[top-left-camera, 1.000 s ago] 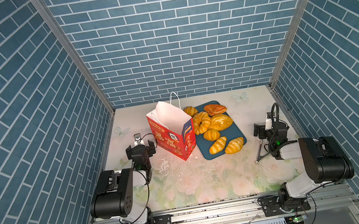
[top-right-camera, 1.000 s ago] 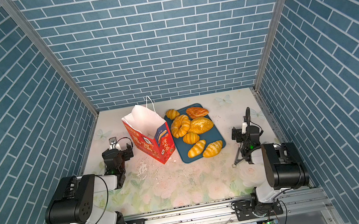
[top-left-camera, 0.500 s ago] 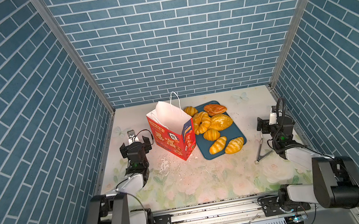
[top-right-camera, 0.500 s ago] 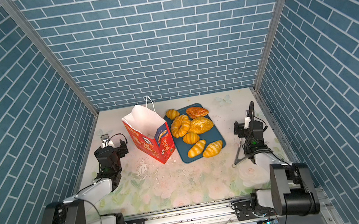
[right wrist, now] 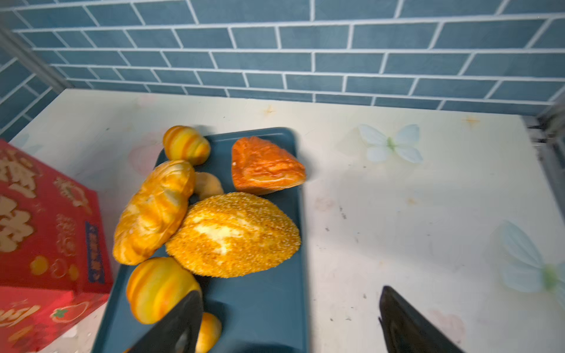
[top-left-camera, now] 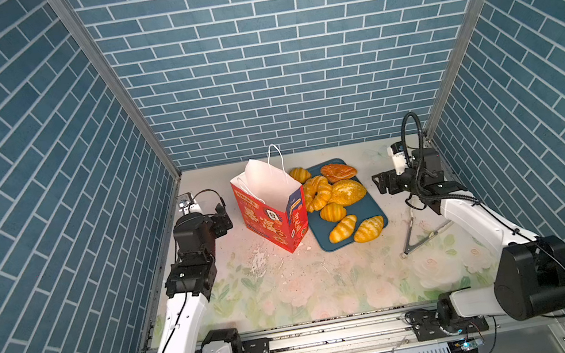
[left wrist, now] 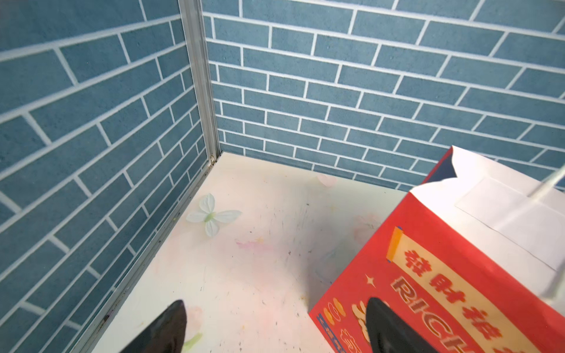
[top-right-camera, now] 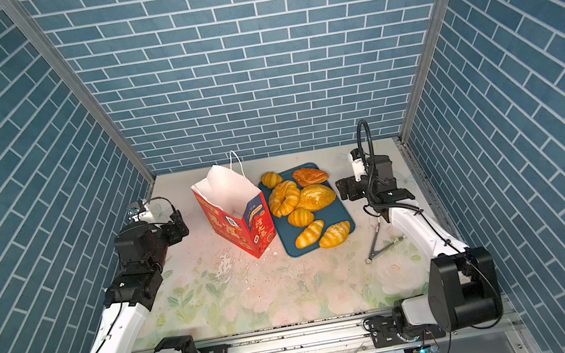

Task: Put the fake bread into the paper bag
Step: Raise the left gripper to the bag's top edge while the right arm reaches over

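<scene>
Hiding its floor behind white inner walls, the one paper bag stood upright, touching the single teal tray; what it contained could not be made out. Seven pieces of fake bread lay on that tray, the nearest one cut off in the right wrist view. The left gripper and right gripper gaped wide, holding nothing.

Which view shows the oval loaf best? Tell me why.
The right wrist view: the oval loaf fills the middle, crust texture clear. Both top views show it small; the left wrist view misses it.
</scene>
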Tool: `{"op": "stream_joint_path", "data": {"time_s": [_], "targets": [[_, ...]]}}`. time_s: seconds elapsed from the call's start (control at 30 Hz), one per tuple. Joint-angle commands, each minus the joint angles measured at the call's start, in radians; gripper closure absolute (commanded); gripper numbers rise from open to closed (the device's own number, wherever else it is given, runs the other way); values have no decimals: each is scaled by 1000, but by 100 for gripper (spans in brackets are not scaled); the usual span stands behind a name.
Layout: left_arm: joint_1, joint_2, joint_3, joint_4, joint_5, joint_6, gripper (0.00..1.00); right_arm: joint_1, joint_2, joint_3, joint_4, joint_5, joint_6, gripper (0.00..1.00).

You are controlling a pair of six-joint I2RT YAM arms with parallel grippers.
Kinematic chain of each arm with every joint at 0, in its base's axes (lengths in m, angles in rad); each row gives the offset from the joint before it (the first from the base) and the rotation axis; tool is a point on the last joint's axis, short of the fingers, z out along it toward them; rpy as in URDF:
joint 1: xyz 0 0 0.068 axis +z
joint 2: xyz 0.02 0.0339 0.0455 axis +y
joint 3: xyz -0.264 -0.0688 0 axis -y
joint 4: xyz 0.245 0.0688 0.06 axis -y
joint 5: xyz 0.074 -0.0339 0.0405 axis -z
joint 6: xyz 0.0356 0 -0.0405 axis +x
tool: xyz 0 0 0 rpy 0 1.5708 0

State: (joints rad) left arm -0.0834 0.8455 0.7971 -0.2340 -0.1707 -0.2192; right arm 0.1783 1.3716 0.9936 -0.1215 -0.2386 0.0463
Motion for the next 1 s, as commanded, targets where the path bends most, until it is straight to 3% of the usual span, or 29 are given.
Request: {"op": "stream_joint_path", "data": {"time_s": [0.0,0.23,0.47,0.73,0.97], "targets": [[-8,15,107,-223,71,-57,13,36,51,98,-147,-59,-37,11],[-83,52,316,-404,52,-88,13,136,185,243,-209,-59,-38,13],[-227,132,489,-535,-47,-111,12,252,315,372,-282,-28,-55,14],[-365,204,578,-604,-115,-149,10,349,407,448,-301,8,-57,15],[-423,272,616,-613,-115,-167,10,412,446,459,-294,15,-46,16]]}}
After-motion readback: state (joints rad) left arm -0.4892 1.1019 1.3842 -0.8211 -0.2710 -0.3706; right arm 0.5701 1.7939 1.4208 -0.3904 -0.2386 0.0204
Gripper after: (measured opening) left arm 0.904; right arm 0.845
